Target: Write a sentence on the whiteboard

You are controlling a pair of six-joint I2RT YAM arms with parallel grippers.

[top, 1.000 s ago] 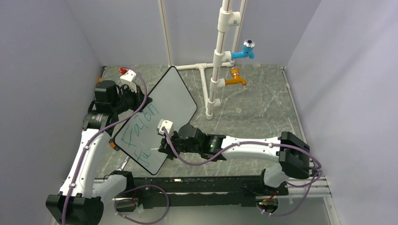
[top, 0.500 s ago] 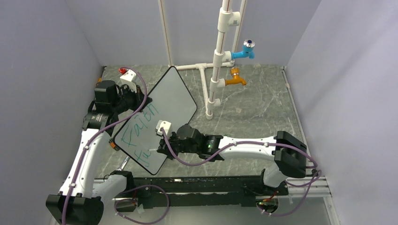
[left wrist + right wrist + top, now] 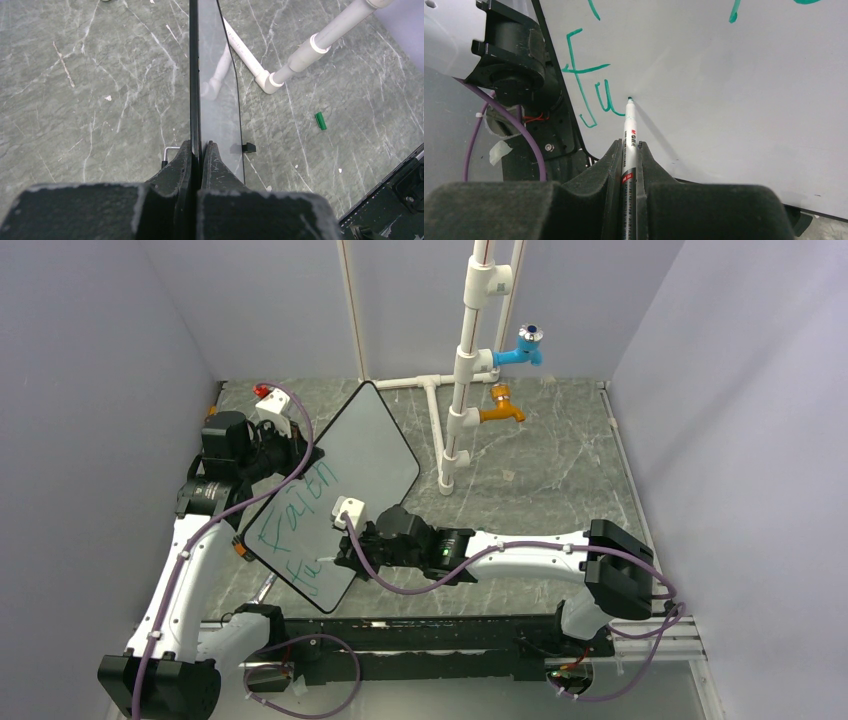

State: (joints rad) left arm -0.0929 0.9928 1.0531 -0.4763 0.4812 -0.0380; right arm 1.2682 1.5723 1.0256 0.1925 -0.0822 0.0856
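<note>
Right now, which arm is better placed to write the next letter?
Right. The right gripper holds the marker, tip by the green "fu" on the board; the left gripper only clamps the board's edge.

White whiteboard [image 3: 372, 440] with black rim, green sentence [image 3: 303, 508], white green-tipped marker [image 3: 629, 145], grey veined table [image 3: 550, 475], blue tap [image 3: 527, 346], orange tap [image 3: 500, 412]

We can read green writing on the whiteboard [image 3: 375, 440]. The sentence [image 3: 303, 515] has two lines. The top line says "Faith". The line under it says just "fu". The right wrist view shows the "fu" up close, with only the bottoms of the top line's letters at the upper edge. The marker [image 3: 629, 150] has a small label in red and black print. It is too small and blurry for us to read.
</note>
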